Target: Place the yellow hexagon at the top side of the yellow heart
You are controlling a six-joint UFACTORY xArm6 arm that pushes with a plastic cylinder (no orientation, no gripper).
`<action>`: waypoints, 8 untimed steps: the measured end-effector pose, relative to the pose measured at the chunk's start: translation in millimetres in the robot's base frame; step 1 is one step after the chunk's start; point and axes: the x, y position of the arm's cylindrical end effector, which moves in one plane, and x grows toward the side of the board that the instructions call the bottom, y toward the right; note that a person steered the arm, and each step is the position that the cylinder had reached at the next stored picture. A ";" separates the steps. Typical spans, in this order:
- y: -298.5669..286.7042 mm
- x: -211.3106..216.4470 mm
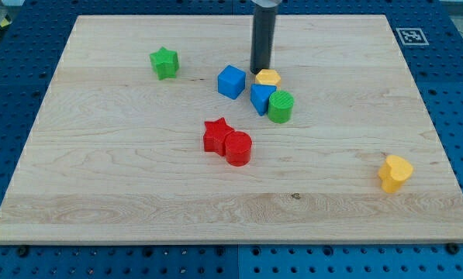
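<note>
The yellow hexagon (268, 77) lies a little above the board's middle, touching a blue triangle (260, 98) just below it. The yellow heart (395, 172) lies far off at the lower right of the board. My tip (260, 72) stands right at the hexagon's upper left edge, touching it or nearly so. The rod rises straight up out of the view's top.
A green cylinder (281, 106) sits against the blue triangle's right side. A blue cube (231, 81) lies left of the hexagon. A green star (164, 63) is at the upper left. A red star (216, 135) and red cylinder (238, 147) touch near the middle.
</note>
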 end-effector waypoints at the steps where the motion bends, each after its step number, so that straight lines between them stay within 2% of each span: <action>1: -33.3 -5.6; 2: -36.1 34.3; 3: 11.0 55.2; 4: 89.8 49.3; 5: 103.2 39.0; 6: 88.4 6.7; 7: 136.3 14.3; 8: 144.1 80.8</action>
